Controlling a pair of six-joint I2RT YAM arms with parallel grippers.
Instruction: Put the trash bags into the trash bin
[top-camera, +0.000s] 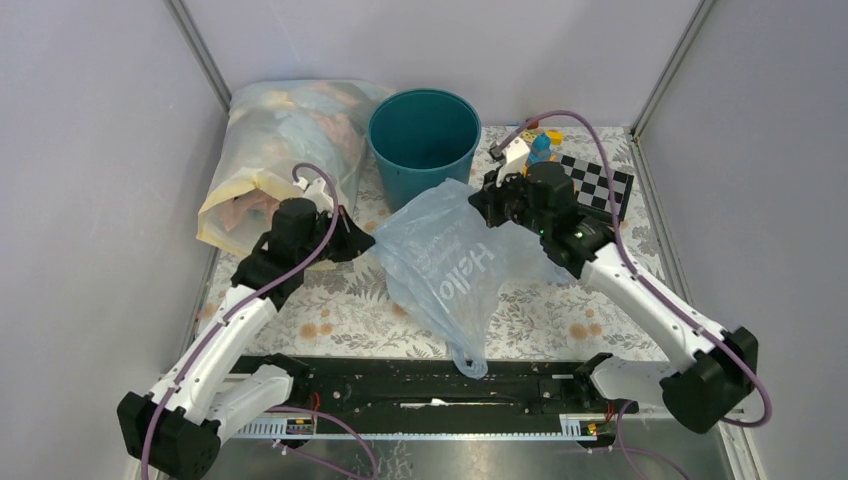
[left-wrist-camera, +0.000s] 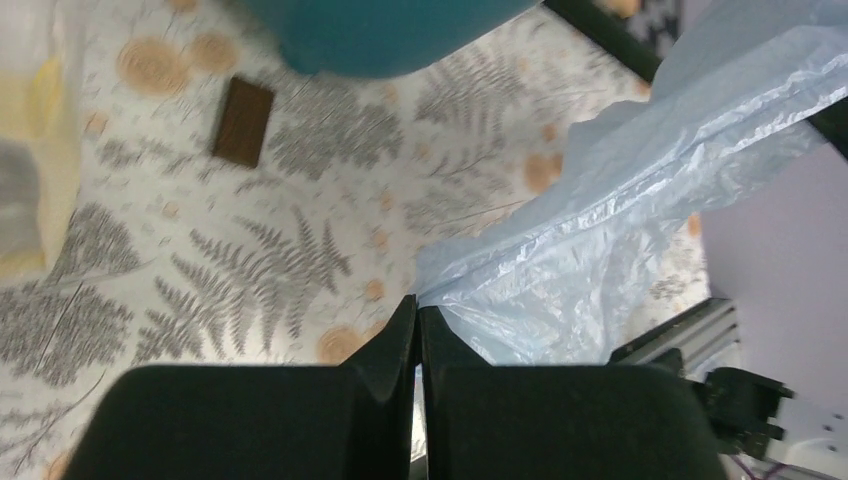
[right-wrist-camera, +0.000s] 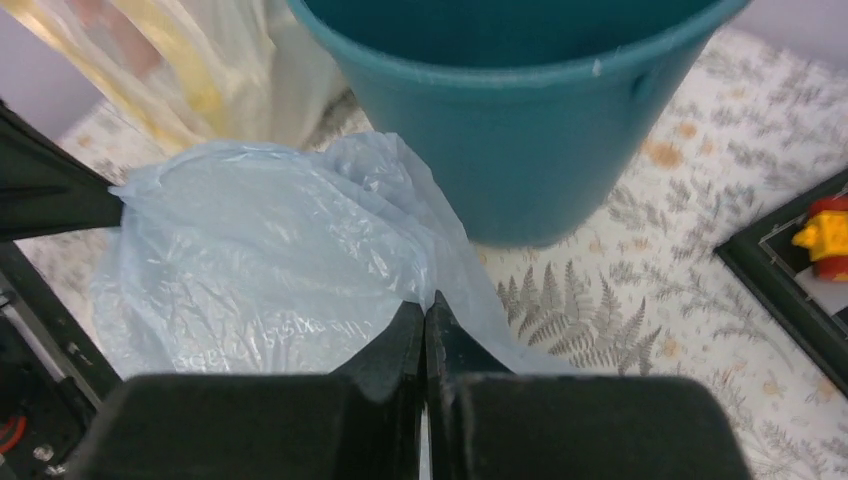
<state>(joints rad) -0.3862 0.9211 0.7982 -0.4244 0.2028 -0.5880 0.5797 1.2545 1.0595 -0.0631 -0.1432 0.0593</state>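
The pale-blue trash bag (top-camera: 450, 262) with white "Hello" lettering hangs stretched between my two grippers, just in front of the teal trash bin (top-camera: 424, 140). My left gripper (top-camera: 366, 243) is shut on the bag's left edge; in the left wrist view the bag (left-wrist-camera: 640, 210) runs from the closed tips (left-wrist-camera: 418, 303). My right gripper (top-camera: 487, 203) is shut on the bag's upper right edge; in the right wrist view the bag (right-wrist-camera: 270, 270) spreads from the closed tips (right-wrist-camera: 427, 303), with the bin (right-wrist-camera: 520, 120) right behind. The bag's lower end droops to the table's front rail.
A large clear yellowish bag stuffed with cloth (top-camera: 280, 150) stands left of the bin. A checkerboard tray (top-camera: 595, 185) with small toys lies at the back right. A small brown card (left-wrist-camera: 243, 121) lies on the fern-patterned cloth (top-camera: 560, 310).
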